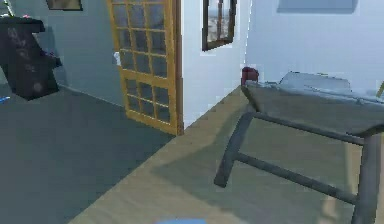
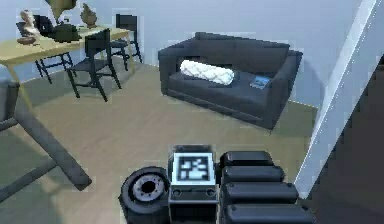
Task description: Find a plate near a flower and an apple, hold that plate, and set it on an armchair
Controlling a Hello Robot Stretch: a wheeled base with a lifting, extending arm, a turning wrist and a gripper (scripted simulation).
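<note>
Plate's spot can't be told, prob. among small items (image 2: pixel 66 31) on the wooden dining table (image 2: pixel 40 52); gripper (image 2: pixel 147 192) sits low, its grip & load unreadable; I'd judge the plate stiff, slick, brittle, lightish, so take it by the rim.

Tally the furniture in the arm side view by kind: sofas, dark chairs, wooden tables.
Sofas: 1
Dark chairs: 2 clearly seen
Wooden tables: 1
Total: 4
</note>
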